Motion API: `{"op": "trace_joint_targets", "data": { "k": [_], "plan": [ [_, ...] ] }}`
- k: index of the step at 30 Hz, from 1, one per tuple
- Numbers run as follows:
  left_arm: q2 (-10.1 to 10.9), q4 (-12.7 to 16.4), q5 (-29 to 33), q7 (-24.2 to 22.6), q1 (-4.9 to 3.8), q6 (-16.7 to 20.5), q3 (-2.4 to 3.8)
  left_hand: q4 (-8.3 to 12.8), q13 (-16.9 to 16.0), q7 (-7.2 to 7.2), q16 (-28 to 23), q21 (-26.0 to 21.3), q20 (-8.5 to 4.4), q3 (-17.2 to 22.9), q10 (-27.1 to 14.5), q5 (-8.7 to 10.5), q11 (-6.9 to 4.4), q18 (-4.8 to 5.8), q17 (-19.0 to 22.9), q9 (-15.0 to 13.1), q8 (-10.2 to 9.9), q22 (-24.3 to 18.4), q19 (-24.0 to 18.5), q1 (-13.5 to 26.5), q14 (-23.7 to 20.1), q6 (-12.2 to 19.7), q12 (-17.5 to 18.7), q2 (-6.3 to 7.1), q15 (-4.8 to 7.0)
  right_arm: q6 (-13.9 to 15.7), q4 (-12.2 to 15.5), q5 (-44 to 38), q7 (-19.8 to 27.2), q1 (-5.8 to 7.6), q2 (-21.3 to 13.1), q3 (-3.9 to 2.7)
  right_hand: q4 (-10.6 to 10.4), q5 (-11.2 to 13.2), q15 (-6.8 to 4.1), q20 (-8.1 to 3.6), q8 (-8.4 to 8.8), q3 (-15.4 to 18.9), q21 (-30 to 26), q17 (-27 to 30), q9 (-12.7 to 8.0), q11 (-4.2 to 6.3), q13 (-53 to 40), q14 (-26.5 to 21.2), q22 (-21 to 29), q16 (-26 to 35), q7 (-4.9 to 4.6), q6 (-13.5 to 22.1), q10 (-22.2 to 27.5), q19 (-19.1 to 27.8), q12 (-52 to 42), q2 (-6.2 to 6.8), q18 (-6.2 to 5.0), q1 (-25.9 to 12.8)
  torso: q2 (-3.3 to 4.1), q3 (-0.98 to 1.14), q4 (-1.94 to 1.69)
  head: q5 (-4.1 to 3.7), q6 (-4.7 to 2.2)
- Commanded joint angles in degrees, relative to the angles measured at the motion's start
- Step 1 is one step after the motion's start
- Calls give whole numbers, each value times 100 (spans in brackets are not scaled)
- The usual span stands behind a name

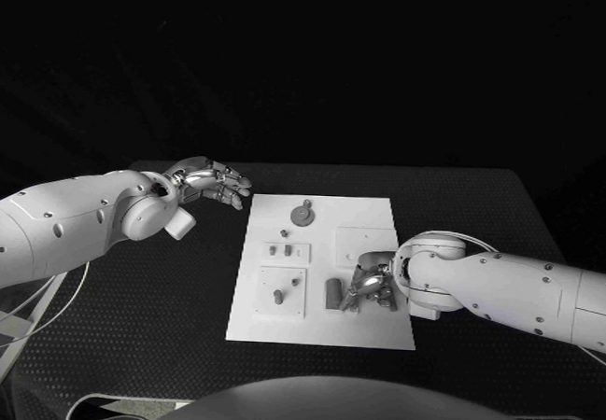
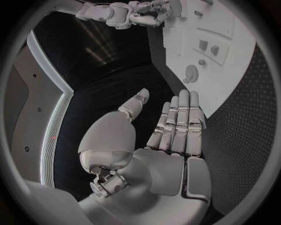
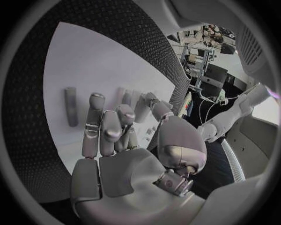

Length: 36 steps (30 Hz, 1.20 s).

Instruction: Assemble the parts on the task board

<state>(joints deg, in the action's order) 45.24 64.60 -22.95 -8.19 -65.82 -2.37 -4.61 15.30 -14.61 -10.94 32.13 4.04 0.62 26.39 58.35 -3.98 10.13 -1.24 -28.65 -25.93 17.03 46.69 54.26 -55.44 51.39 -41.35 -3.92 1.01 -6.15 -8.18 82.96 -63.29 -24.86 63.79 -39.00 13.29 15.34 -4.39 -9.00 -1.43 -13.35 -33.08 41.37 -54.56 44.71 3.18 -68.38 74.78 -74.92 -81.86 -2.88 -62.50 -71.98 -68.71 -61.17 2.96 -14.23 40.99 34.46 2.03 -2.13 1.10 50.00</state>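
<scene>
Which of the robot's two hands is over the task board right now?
The right hand, low over the task board among its parts. The left hand hovers off the board's far-left corner.

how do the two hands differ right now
The left hand hovers off the board's far left corner, fingers straight and apart, holding nothing. The right hand is low over the board among the small parts, fingers curled; whether it grips one is unclear. Both are silver, on white arms.

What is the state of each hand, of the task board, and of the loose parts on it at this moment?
left hand: open, fingers straight, holds nothing, beside the board's far left corner.
right hand: over the board's near right part, fingers curled down; cannot tell if it holds a part.
task board: lies flat on the table.
long part: lies flat on the board, next to the right hand.
</scene>
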Motion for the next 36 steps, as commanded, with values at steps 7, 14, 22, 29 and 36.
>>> {"op": "trace_joint_targets", "data": {
  "k": [7,14,22,29,36],
  "plan": [
    [-5,0,4,-28,-3,-107,3,-13,9,-220,-39,17,-5,20,-45,36,-12,-92,-8,7,31,-9,-1,26,45,50,-19,-1,-11,-62,86,183,68,1,-28,5,69,-15,21,9,-1,-1,-30,-1,17,-16,2,10,-116,-11,-44,-83,2,-16,30,170,-77,39,2,6,-2,7,0],
    [-5,2,2,-30,-3,-102,3,-9,9,-221,-41,17,-5,21,-45,38,-12,-92,-11,8,31,-9,-2,23,45,51,-19,0,-11,-103,148,156,88,1,-32,4,88,-19,21,7,8,-26,-34,12,22,-17,4,11,-112,-9,-43,-87,-1,-24,37,270,-77,79,0,-1,0,8,0],
    [-2,4,1,-33,-3,-102,2,-4,9,-221,-42,18,-6,22,-45,39,-12,-92,-14,8,32,-10,-2,20,45,51,-19,0,-11,-41,184,131,104,1,-38,3,86,-18,21,8,9,-30,-35,11,24,-16,0,13,-112,-10,-44,-89,-5,-26,33,282,-77,86,0,-2,0,13,0],
    [4,10,1,-29,-3,-103,2,1,9,-221,-44,19,-6,22,-45,40,-12,-92,-17,8,33,-10,-2,17,46,51,-20,1,-11,124,168,-86,64,1,-11,3,22,-16,21,13,13,-37,-38,10,28,-16,-6,18,-108,-12,-43,-100,-16,-41,27,261,-77,37,2,-2,3,16,0],
    [5,13,1,-29,-3,-104,2,4,9,-221,-46,19,-5,21,-44,41,-11,-92,-20,8,34,-10,-2,17,47,51,-20,1,-12,182,111,-469,11,1,72,3,-40,-16,17,10,20,-57,-45,-1,36,-11,-27,28,-108,-22,-38,-115,-38,-52,4,134,-77,-12,-1,-1,6,8,0]
  ]
}}
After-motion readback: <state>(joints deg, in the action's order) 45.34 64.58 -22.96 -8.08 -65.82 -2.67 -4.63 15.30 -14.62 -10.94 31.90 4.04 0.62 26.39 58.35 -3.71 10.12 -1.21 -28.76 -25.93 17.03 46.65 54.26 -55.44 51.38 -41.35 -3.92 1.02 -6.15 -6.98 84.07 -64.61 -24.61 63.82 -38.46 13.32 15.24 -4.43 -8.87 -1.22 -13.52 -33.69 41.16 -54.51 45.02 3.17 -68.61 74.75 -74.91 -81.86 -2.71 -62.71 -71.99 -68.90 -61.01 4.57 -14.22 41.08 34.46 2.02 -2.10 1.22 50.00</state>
